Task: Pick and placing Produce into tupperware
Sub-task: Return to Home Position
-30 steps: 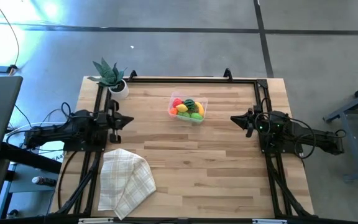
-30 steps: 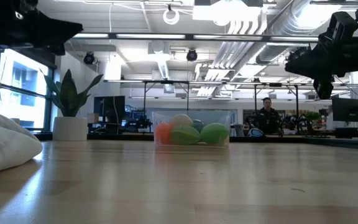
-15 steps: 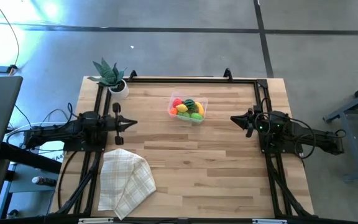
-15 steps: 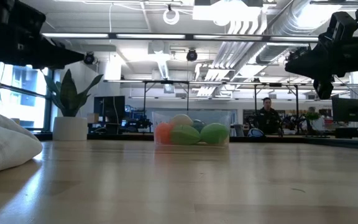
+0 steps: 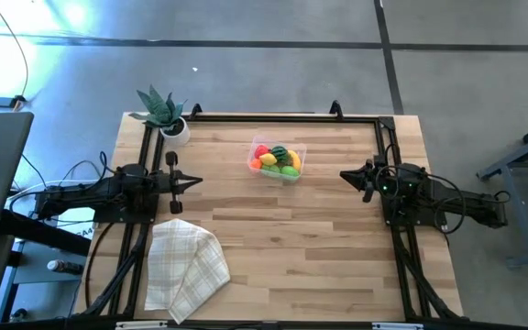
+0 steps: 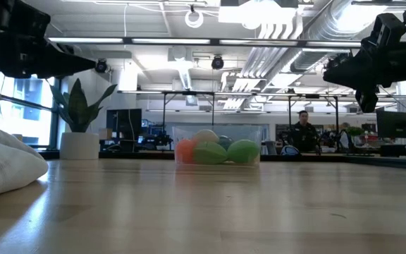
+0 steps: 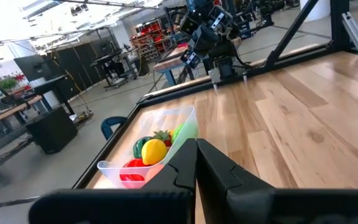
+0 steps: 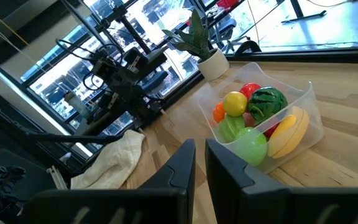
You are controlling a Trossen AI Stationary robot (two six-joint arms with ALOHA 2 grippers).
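Observation:
The tupperware (image 5: 278, 160) is a clear rectangular container that stands on its base on the far middle of the wooden table. The produce (image 5: 280, 159) fills it: red, orange, yellow and green pieces, with a dark green melon (image 8: 265, 101) on top. My left gripper (image 5: 197, 183) hovers shut over the table's left side, pointing right toward the container. My right gripper (image 5: 342, 174) hovers shut over the right side, pointing left at it. Both wrist views show the tupperware (image 7: 178, 127) (image 8: 303, 118) ahead of the fingers, apart from them.
A potted green plant (image 5: 165, 112) stands at the far left corner. A folded checked cloth (image 5: 186, 266) lies at the near left. A black frame rail (image 5: 273, 117) runs along the table's edges. A person (image 6: 303, 134) stands in the room far behind.
My left gripper has come down a little and shifted slightly toward the table's near edge, staying shut. It has kept still over the last half second. The right arm, the tupperware and the produce have not moved.

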